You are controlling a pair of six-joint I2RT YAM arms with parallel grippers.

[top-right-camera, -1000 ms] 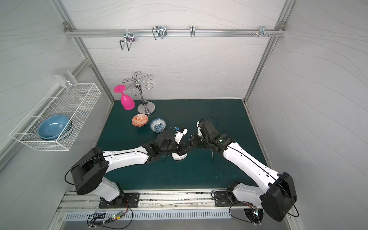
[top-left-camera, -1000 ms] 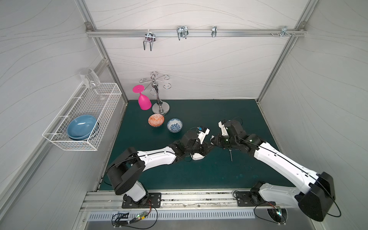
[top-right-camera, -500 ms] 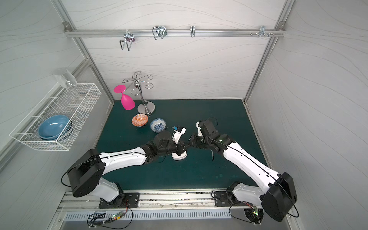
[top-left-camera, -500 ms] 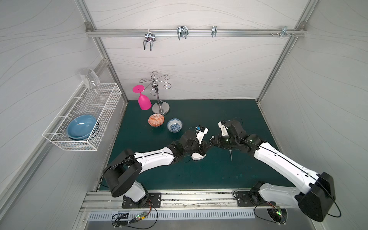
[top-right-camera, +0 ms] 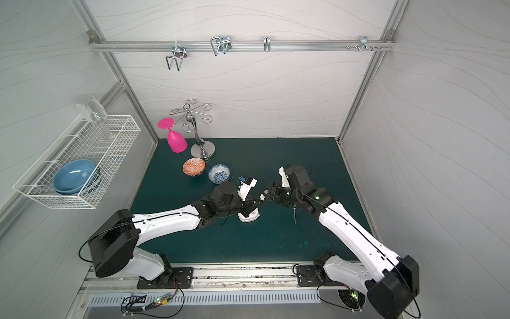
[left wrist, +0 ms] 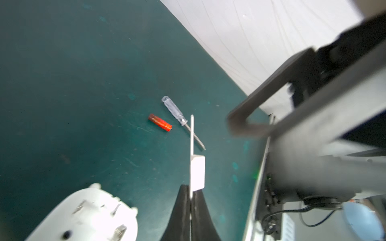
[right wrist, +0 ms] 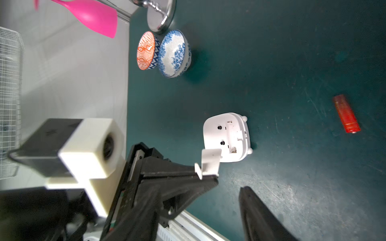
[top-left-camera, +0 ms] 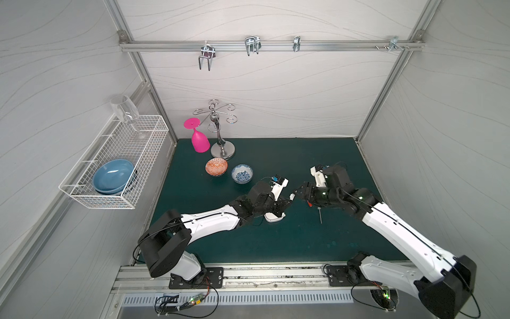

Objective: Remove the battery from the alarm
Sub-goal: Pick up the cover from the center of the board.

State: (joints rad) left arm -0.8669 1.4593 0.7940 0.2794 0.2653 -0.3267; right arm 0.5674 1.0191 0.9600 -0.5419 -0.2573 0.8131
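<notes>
Red-orange on the green mat [top-left-camera: 242,248]: that's your battery [left wrist: 160,125], lying flat on the bare surface, out of the alarm [right wrist: 225,135] and well apart from it. In a top view the battery [top-left-camera: 309,204] is a small red speck just right of the frame's centre, directly below your right gripper [top-left-camera: 299,192]. The clear-handled screwdriver [left wrist: 175,110] lies just beside it, close but not touching. In both top views the shaft of the screwdriver [top-left-camera: 320,215] points toward the lower edge of the frame.

Your alarm [top-left-camera: 273,218] sits face down near the centre of both top views. Its white back is up and the compartment lies open, its metal spring contact bare.

Your left gripper [left wrist: 190,187] is clenched on a small white cover piece [left wrist: 197,173]. It holds the piece off the mat, up and to the right of the alarm in both top views.

Your right gripper is spread wide and grasps nothing. On the right wrist view one dark finger [right wrist: 261,212] stands alone over bare mat. The two grippers face each other tip to tip at mid-frame, near but apart. Two patterned bowls [top-left-camera: 242,173] sit side by side to the upper left of the alarm.
</notes>
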